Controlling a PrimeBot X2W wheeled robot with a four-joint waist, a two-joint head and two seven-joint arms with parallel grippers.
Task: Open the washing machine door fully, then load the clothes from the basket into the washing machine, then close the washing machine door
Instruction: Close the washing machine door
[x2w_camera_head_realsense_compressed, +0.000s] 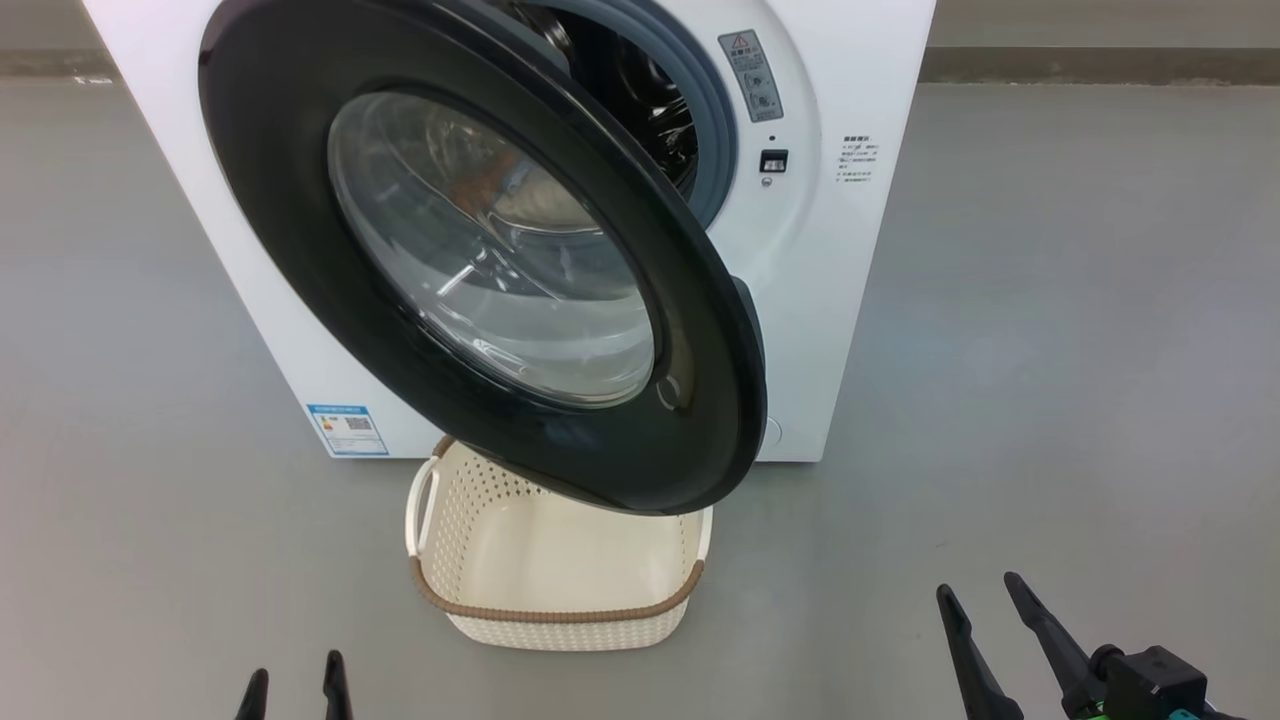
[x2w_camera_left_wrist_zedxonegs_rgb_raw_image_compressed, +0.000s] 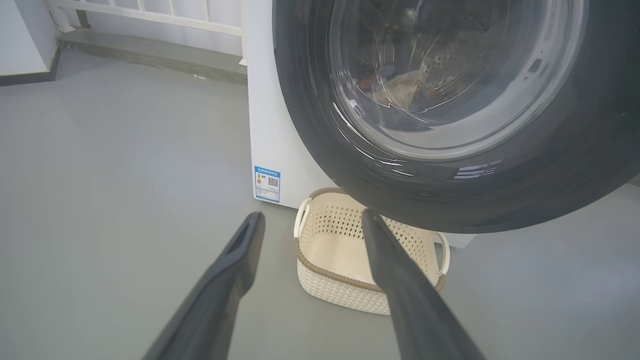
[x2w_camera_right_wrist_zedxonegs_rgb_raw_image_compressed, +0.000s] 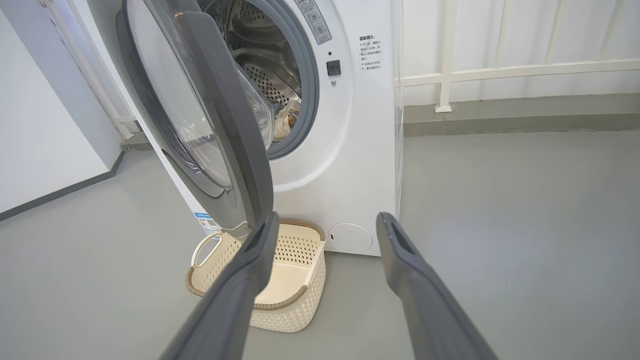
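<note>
Counted: one washer (x2w_camera_head_realsense_compressed: 850, 330), one door (x2w_camera_head_realsense_compressed: 300, 250), one basket (x2w_camera_head_realsense_compressed: 560, 612), two grippers. The door was seen partly swung out, hinged on the washer's left side, with a gap at its right edge through which the grey gasket and the drum were visible. The basket was set on the grey floor (x2w_camera_head_realsense_compressed: 1050, 400) just in front of the washer, its back part tucked under the door's lower rim; its bare cream bottom was shown. Clothes (x2w_camera_right_wrist_zedxonegs_rgb_raw_image_compressed: 286, 120) were seen low in the drum: a cream piece and some orange cloth, the number of pieces not readable. One blue label (x2w_camera_head_realsense_compressed: 347, 429) was noted on the washer's lower left front. The left gripper (x2w_camera_head_realsense_compressed: 296, 668) was held wide, nothing between its fingers, low and to the left of the basket, apart from it. The right gripper (x2w_camera_head_realsense_compressed: 977, 585) was likewise spread wide and holding nothing, to the right of the basket, well apart from both basket and door. In the left wrist view the basket was framed beyond the two fingers; in the right wrist view the door's edge was seen ahead of the fingers, untouched.
</note>
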